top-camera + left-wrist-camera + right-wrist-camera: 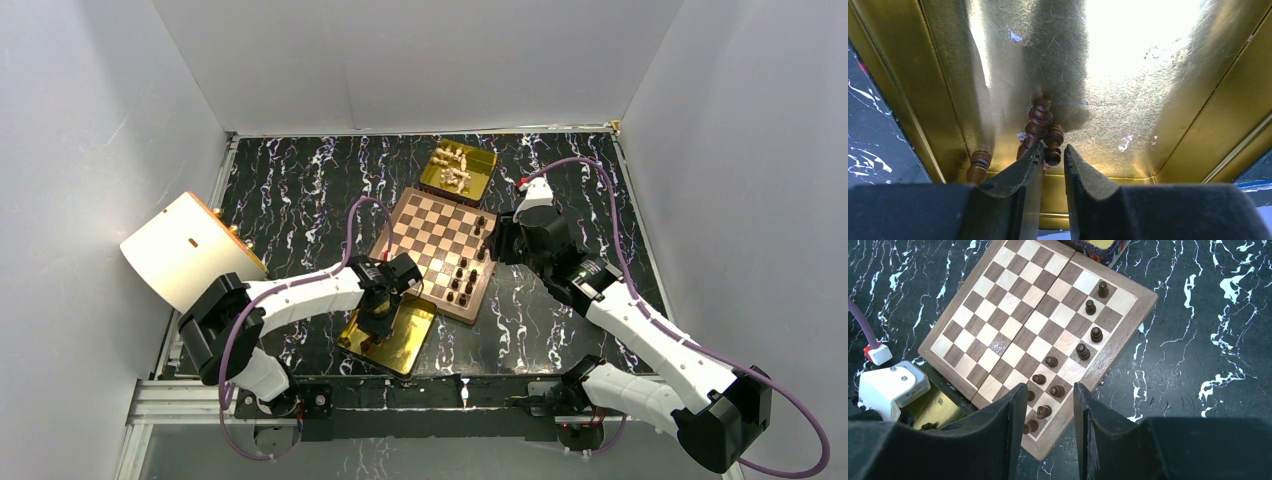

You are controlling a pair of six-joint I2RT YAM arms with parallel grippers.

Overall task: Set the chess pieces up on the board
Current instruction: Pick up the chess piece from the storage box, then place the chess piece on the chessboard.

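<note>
gold metal fills the left wrist view: this is the near tray (1148,100), which in the top view lies at about 7 o'clock from the board (425,225). the left gripper (1053,146) is down inside it, its jaws a narrow slit apart and still closing around the round end of a small dark piece (1054,137). a taller dark piece (1039,120) lies touching that one at 11 o'clock, and a third dark piece (979,165) rests against the tray wall at 9 o'clock. the right gripper (1050,386) hovers over the board's edge on the 4 o'clock side, jaws roughly half apart with nothing between them. below it about ten dark pieces (1083,351) stand in two loose rows along that edge. the cream pieces (455,170) lie heaped in the far tray (484,160), at 12 o'clock from the board.
</note>
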